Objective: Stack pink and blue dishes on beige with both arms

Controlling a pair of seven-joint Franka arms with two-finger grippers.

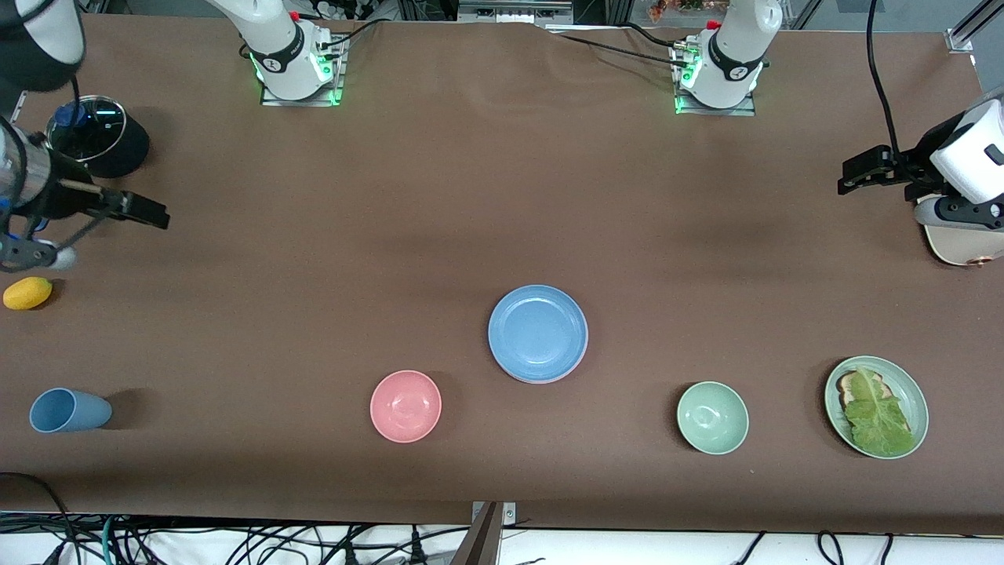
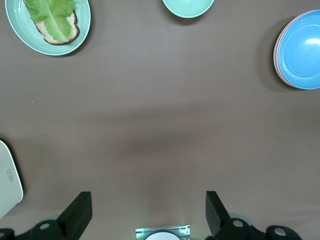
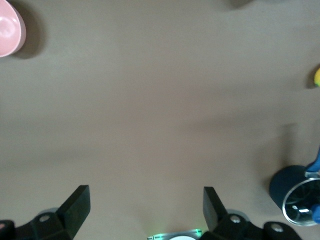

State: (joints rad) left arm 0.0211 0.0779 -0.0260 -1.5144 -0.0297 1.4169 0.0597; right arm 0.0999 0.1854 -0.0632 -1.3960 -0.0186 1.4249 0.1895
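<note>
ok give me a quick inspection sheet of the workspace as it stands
surface: brown table, a few creases.
job's things: blue plate mid-table on top of a stack; a pink rim shows under it in the left wrist view; beige plate not seen.
clutter: pink bowl, green bowl, green plate with toast and lettuce, blue cup on its side, lemon, lidded black pot, toaster.
grippers: left gripper open, above the table at the toaster end; right gripper open, above the table near the pot; left waiting, right moving, both holding nothing.
cables: black leads between the bases; a tangle below the table's near edge.
surroundings: metal framing above the bases.
</note>
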